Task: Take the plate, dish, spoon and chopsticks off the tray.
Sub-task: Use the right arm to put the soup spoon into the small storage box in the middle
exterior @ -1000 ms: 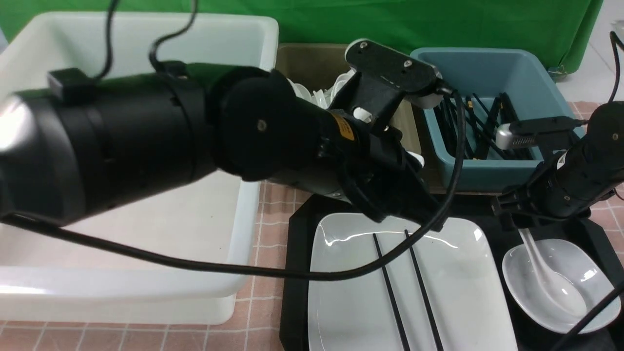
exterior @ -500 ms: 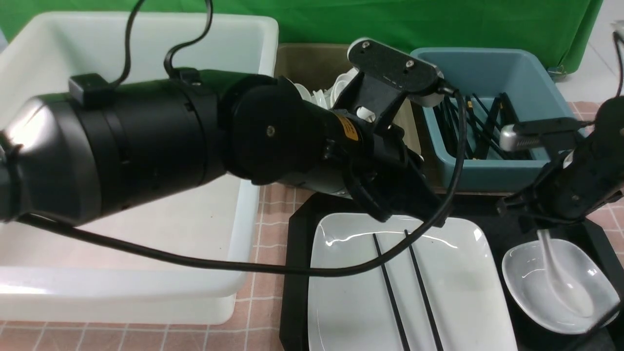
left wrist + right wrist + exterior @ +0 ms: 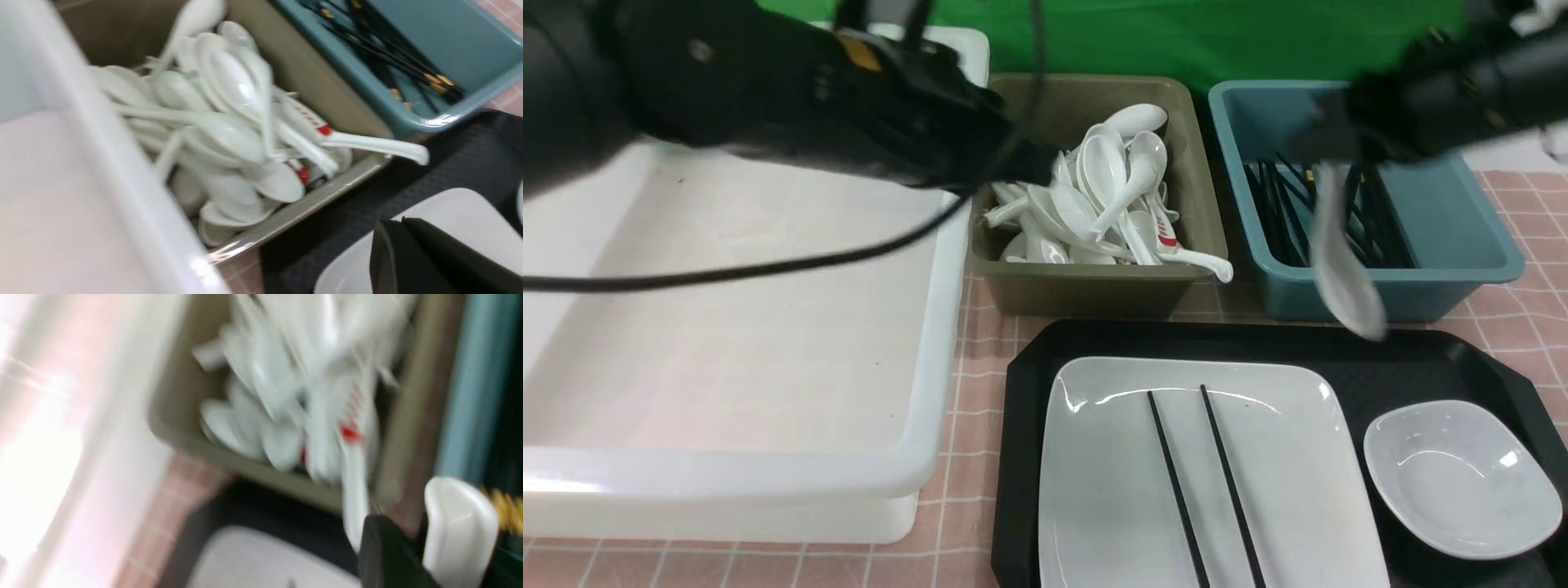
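White and blurred, the spoon [image 3: 1343, 273] hangs from my right hand [image 3: 1335, 151], which is clamped on its handle with the bowl pointing down, in front of the teal bin's [image 3: 1462, 269] near wall. It is the only piece off the tray [image 3: 1029, 384], and it is not yet set down. The plate [image 3: 1282, 506], the chopsticks [image 3: 1176, 482] lying on it and the empty dish [image 3: 1454, 482] beside it sit on the tray. My right arm is raised high at the back. My left hand [image 3: 1021, 159], closed and empty, hovers by the olive spoon bin [image 3: 1094, 294].
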